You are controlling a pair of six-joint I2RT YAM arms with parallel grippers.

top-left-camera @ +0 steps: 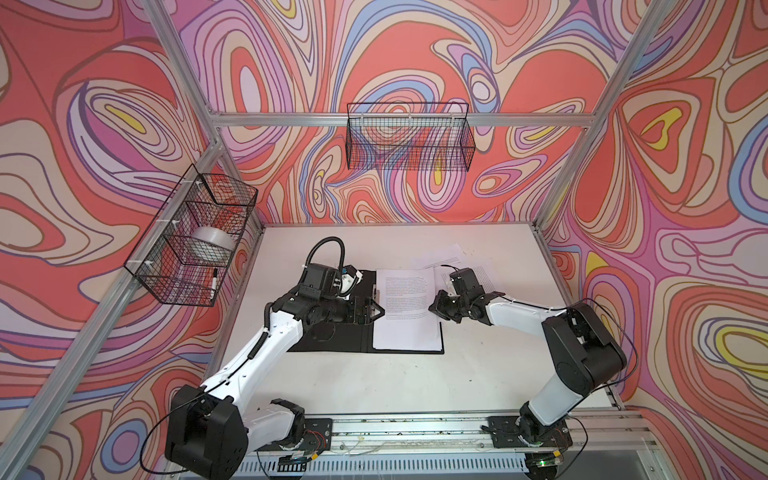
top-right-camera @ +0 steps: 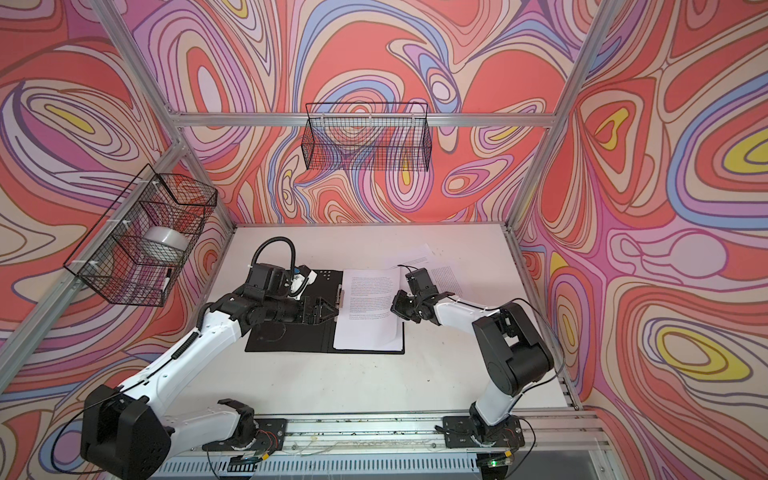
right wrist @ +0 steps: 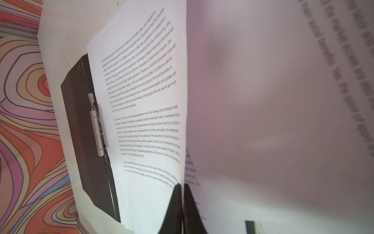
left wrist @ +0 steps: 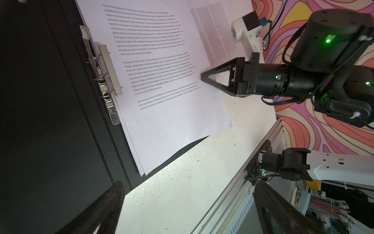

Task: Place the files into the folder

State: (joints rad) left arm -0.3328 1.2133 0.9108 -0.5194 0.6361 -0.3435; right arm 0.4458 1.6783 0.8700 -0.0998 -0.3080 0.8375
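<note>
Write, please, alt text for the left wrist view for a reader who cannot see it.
The shut right gripper pinches the edge of the top printed sheet of the files, which lie on the open black folder beside its metal clip. The left gripper, open, shows its dark fingers in the foreground.

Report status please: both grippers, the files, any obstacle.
Left gripper open, over the open folder. Right gripper shut on the top sheet edge, stack on folder's right half. Other sheets loose on table. Nothing in the way.
</note>
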